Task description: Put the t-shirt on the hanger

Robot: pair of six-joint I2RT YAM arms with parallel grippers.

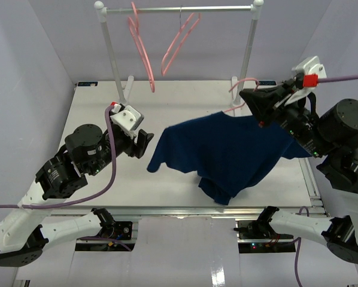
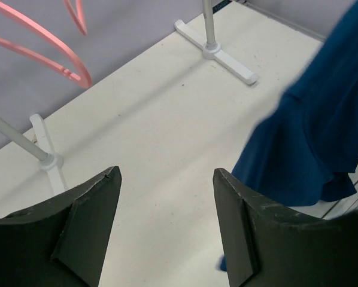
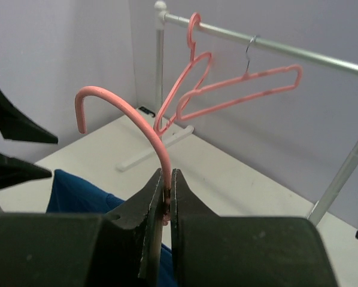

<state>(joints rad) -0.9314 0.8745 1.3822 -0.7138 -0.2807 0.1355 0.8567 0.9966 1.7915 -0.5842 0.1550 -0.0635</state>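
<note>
The right tool (image 3: 166, 180) clamps the thin pink clothes hanger (image 3: 144, 128), which seemingly carries the dark navy cloth t-shirt (image 1: 227, 149). The left tool (image 2: 167, 174) stands apart and empty. Next, probably, comes settling the shoulders.

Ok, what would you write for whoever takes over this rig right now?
Left claw: open, empty, beside the dark navy-blue cloth t-shirt.
Right claw: shut on the hook of the thin pink triangular hanger, raised off the table.
T-shirt: hangs from that hanger, lowest folds near the table.
Done: shirt seems on.
Left: check both shoulders; hidden here.
</note>
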